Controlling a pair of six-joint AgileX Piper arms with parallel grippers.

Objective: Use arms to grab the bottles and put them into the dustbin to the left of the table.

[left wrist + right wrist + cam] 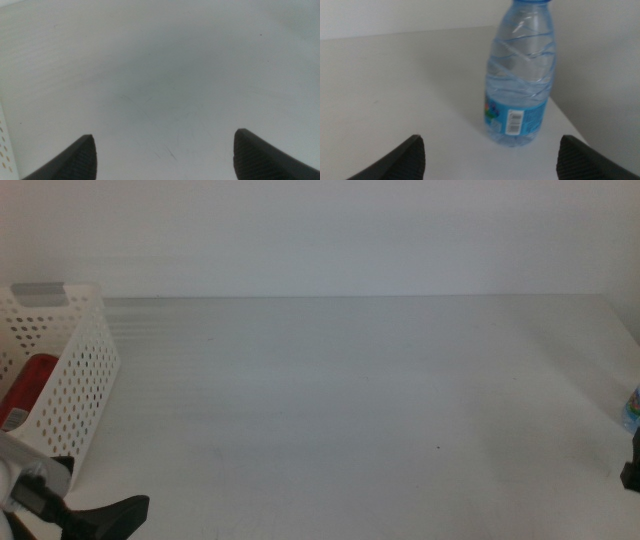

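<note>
From the middle camera, the white table [340, 400] took up nearly the whole shot. The dustbin [75, 380], a white basket with round holes and a grey patch on its rim, stood at the table's far-left side. Inside it you could see a red can [28, 385] lying low against the wall. It looked like the soda can, though only part of it showed. The left gripper [100, 518] poked in just in front of the dustbin, close to the table's near edge, with a bit of white bracket behind it. Over at the table's right edge, well apart from the dustbin, a sliver of the clear bottle [631, 410] showed, with a dark bit of the right gripper [632, 465] just in front of it.

The left wrist camera showed the left gripper [164, 155] with its jaws spread wide over bare table, nothing between them. A strip of the dustbin's [5, 150] holed wall sat right at the side.

The right wrist camera had the right gripper [490, 157] spread wide too, and not touching anything. The clear bottle [520, 80] stood upright on the table just beyond the jaws, near the table's edge, blue label low on it and a blue cap on top.
</note>
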